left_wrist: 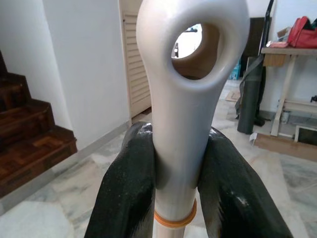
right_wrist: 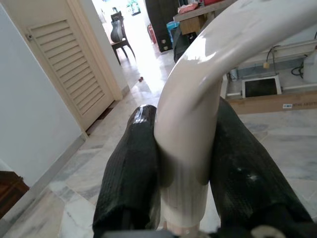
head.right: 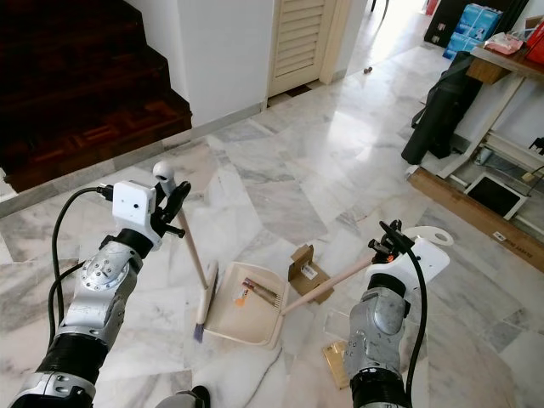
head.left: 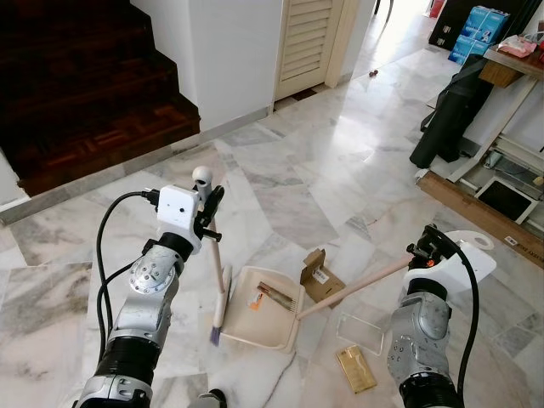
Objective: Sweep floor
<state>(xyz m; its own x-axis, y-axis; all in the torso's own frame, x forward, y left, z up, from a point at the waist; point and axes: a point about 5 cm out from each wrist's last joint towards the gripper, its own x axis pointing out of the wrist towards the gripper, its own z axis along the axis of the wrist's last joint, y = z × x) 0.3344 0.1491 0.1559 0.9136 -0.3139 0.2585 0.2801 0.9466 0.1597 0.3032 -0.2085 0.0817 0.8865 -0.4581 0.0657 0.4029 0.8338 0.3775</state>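
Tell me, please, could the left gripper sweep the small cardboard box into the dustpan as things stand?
Probably not directly: the left gripper holds the broom on the dustpan's left, while the cardboard box lies beyond its right rim, so the pan is between them.

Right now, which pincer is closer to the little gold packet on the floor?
Right. The right pincer holds the dustpan handle high above and to the right of the gold packet; the left pincer grips the broom farther away.

The black fingers [left_wrist: 129,188] of the left gripper [left_wrist: 179,183] cover the sides of the white plastic broom handle [left_wrist: 190,74], whose ringed shaft runs out of frame just beneath them.
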